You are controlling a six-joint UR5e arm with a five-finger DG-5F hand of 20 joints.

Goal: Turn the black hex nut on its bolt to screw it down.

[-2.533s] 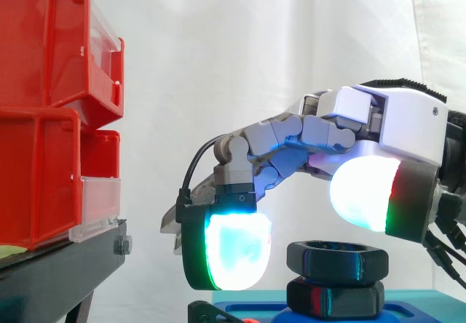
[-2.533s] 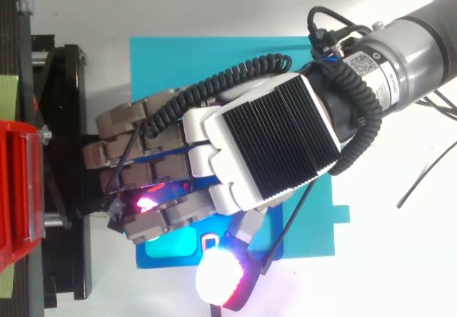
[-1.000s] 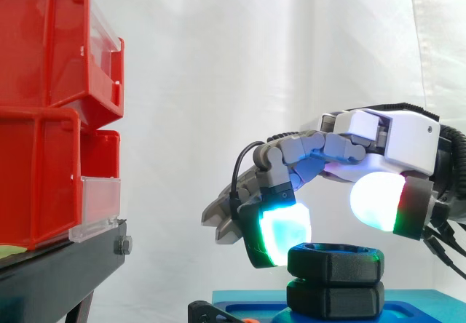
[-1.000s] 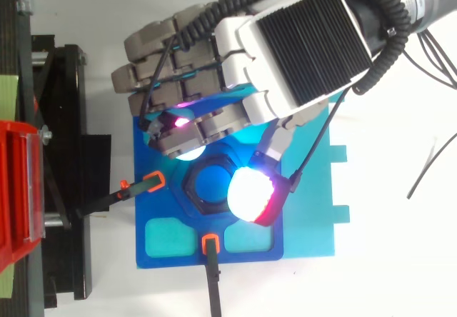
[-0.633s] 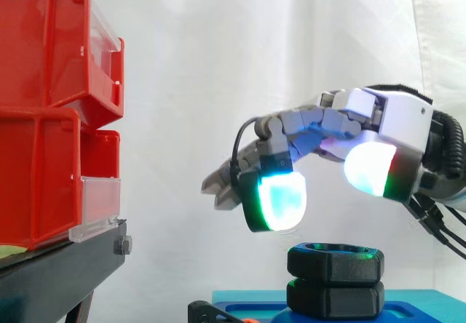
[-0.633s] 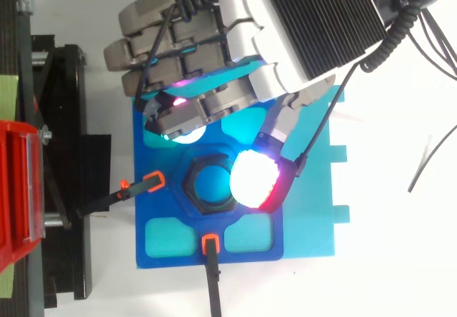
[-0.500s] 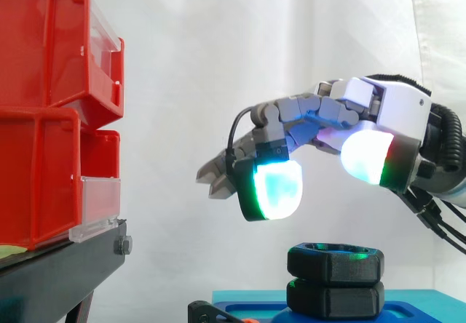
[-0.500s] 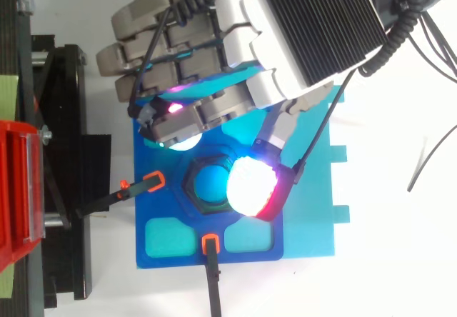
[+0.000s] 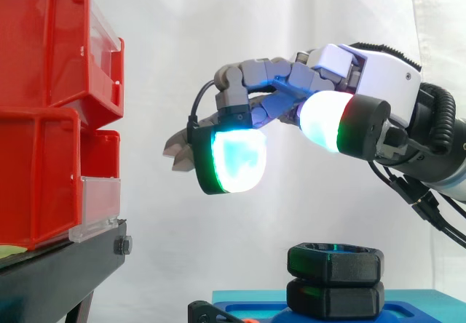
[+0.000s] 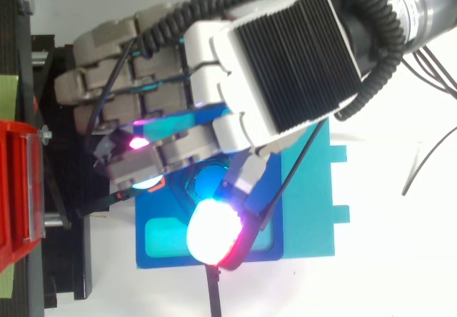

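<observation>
Since half a second ago the hand (image 9: 371, 76) has risen and moved toward the bins; it now hangs well above the black hex nut (image 9: 335, 262), with fingers and thumb apart and holding nothing. From above, the hand hides part of the nut. The nut is six-sided and sits on a second black hex piece (image 9: 335, 298) on the blue base (image 10: 161, 261).

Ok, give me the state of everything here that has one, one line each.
hand: hovers well above the nut, fingers loosely bent, holding nothing.
black hex nut: level, untouched, stacked directly over the lower black hex piece.
blue fixture: lying flat beneath the nut.
red bins: stacked on the black stand, away from the hand.
</observation>
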